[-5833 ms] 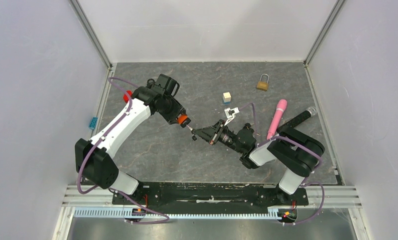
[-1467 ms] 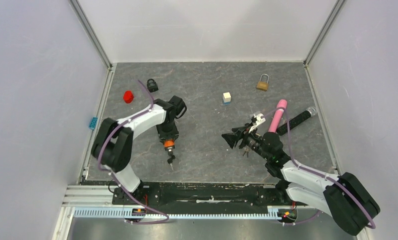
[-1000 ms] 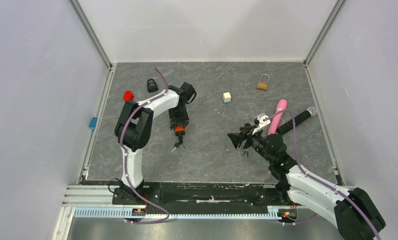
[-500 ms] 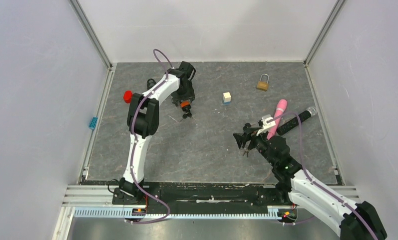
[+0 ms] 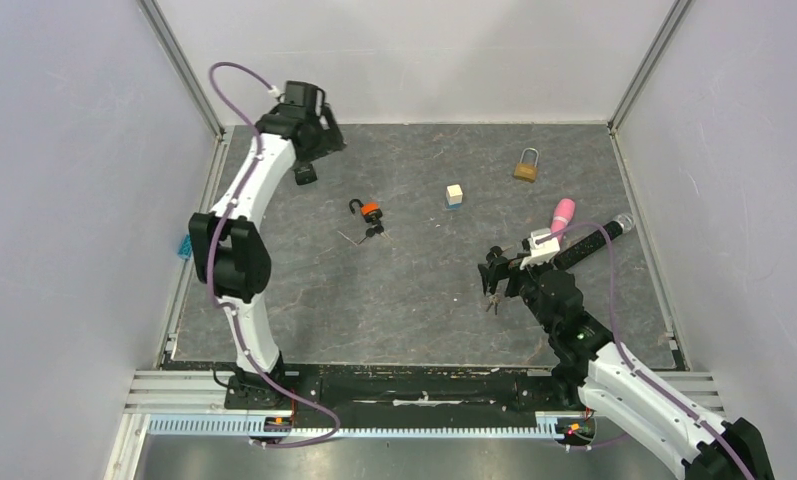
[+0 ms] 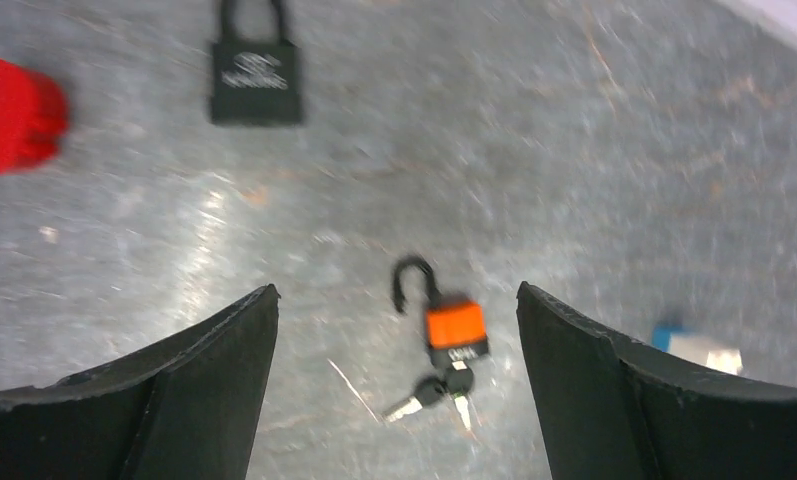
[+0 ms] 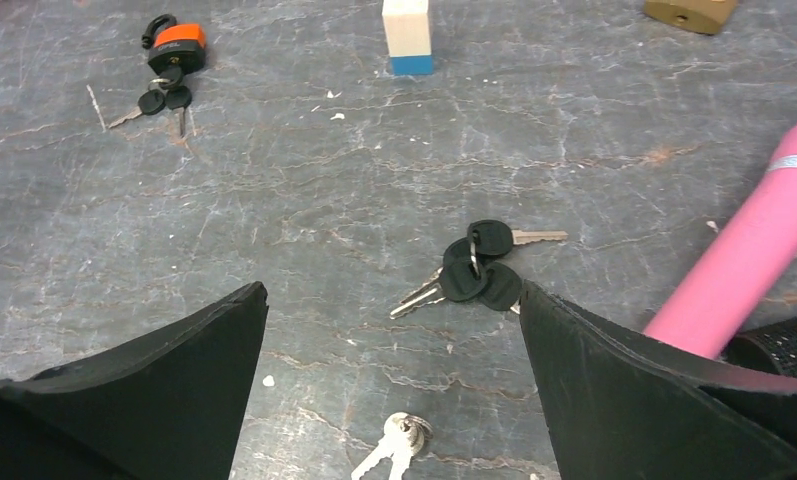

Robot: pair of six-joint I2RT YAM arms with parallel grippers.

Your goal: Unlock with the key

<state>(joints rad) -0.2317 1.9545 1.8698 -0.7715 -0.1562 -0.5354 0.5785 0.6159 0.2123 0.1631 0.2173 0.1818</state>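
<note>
Grey marbled stone makes up the counter [image 5: 414,300], boxed in by pale walls. Left of its middle and nearer the far edge lies the orange padlock [image 5: 371,209]. Its shackle is swung open and the small keys [image 6: 436,392] touch its bottom end. Raised over the far left corner, the left gripper [image 6: 394,300] is released, fingers spread wide with nothing between them. Its blurred view shows a black padlock [image 6: 255,80] lying flat and a red object [image 6: 14,112] beside it. Toward the near right, the right gripper [image 7: 389,290] is also released and empty. A bunch of black-headed keys [image 7: 479,268] lies ahead of it, near a pink cylinder [image 7: 744,260].
</note>
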